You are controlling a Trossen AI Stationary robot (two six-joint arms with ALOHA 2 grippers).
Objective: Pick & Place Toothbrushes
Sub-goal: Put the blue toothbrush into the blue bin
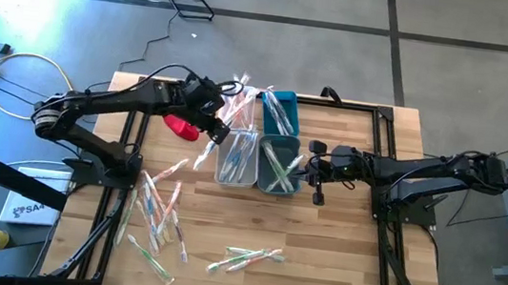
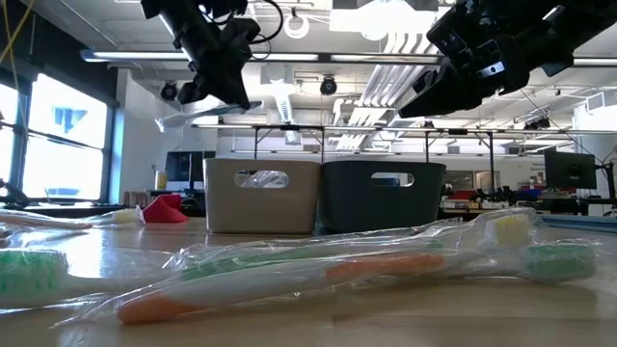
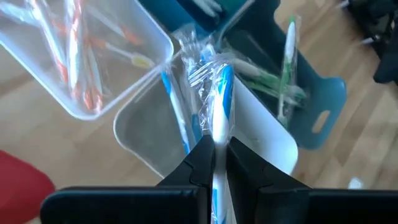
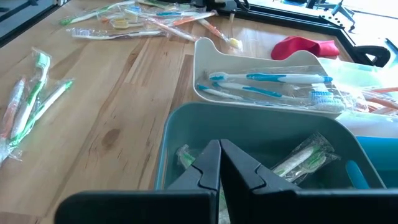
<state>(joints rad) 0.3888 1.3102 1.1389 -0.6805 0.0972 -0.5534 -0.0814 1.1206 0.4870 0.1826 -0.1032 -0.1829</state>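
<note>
The left gripper [image 1: 221,120] hangs above the group of bins near the far middle of the wooden table [image 1: 339,239], its fingers [image 3: 202,163] pinched tight on a blue-and-white toothbrush [image 3: 219,106] in a crinkled clear wrapper; the brush hangs over the white bin [image 3: 267,140], which already holds other blue brushes. Beside that bin in the left wrist view lie a clear bin [image 3: 93,56] with orange-handled brushes and a dark teal bin [image 3: 311,106] with green ones. The right gripper [image 1: 312,171] hovers just above the near edge of the dark teal bin [image 4: 249,134], its fingers pressed together with nothing between them; wrapped green brushes [image 4: 305,158] lie inside the bin below it. From above, many loose wrapped toothbrushes [image 1: 160,213] lie scattered on the front left part of the table, and a smaller cluster [image 1: 246,257] with green handles lies near the front middle. A red cloth [image 1: 182,127] sits on the table just beside the left gripper. In the low view a wrapped orange-handled brush [image 2: 289,280] lies across the foreground, with the white bin [image 2: 262,193] and the dark bin [image 2: 383,196] standing side by side behind it.
</note>
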